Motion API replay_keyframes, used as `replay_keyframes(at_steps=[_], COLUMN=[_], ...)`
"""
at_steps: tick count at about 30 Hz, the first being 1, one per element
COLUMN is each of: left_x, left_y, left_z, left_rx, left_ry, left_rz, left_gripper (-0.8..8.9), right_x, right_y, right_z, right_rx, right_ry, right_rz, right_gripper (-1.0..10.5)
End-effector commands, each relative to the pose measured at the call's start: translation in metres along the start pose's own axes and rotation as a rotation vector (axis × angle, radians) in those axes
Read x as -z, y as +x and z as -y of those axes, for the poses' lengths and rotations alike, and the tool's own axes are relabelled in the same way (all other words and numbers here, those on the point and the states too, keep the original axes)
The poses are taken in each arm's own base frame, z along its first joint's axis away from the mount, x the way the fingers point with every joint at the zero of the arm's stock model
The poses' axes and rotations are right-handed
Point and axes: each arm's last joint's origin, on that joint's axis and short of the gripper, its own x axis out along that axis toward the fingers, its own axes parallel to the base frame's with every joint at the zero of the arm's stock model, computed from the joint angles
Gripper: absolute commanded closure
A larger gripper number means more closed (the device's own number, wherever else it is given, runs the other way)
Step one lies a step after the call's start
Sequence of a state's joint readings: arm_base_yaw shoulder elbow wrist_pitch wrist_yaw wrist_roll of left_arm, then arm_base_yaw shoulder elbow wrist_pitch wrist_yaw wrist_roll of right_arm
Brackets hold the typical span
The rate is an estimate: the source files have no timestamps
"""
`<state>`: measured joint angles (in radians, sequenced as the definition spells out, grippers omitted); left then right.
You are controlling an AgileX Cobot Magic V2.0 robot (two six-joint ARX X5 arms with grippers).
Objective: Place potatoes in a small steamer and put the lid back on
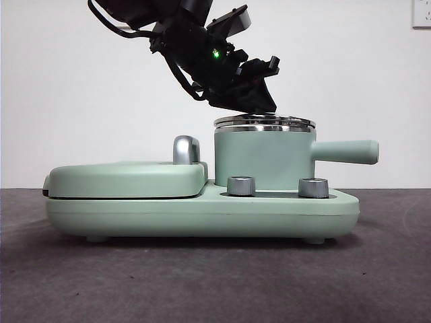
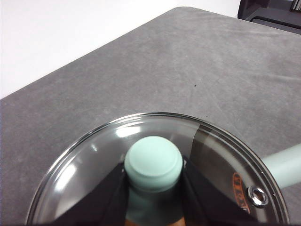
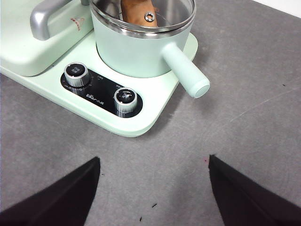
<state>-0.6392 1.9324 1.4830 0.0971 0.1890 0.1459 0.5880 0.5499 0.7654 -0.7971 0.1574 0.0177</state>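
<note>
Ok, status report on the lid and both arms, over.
Left tool shut on lid knob, lid seated on steamer. Potato inside. Right tool open, waiting apart. No obstruction seen.

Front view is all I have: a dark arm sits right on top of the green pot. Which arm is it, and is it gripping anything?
Observer: It's the left arm. The left tool has its jaws closed on either side of the mint knob of the lid.
Operator: Is the potato inside? The pot wall blocks me.
Observer: Yes. In the right wrist view the potato shows orange-brown through the glass, inside the steamer.
Operator: Where's the other arm?
Observer: The right tool hangs over the table on the side of the appliance where the dials are. Its jaws are wide open and hold nothing.
</note>
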Motion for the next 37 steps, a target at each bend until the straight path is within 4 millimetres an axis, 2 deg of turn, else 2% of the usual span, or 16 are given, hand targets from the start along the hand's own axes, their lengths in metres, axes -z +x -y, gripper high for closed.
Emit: replay_keyframes(at_steps=[1, 17, 27, 37], left_x=[0.004, 0.019, 0.019, 0.010], left_y=[0.010, 0.013, 0.014, 0.015], left_z=[0.003, 0.005, 0.013, 0.013], left_rx=[0.018, 0.048, 0.110, 0.101], left_ry=[0.009, -0.012, -0.012, 0.024], left_rz=[-0.019, -0.124, -0.131, -0.045], left_gripper=[7.99, 7.99, 7.99, 7.99], right_x=[-0.002, -0.002, -0.002, -0.002], right_y=[0.000, -0.001, -0.001, -0.001], right_z=[0.000, 0.000, 0.000, 0.000], right_rx=[-0.003, -0.003, -0.003, -0.003], right_ry=[-0.012, -0.020, -0.030, -0.030], right_rz=[0.009, 0.013, 0.013, 0.013], right_gripper=[5.9, 5.9, 5.9, 5.9])
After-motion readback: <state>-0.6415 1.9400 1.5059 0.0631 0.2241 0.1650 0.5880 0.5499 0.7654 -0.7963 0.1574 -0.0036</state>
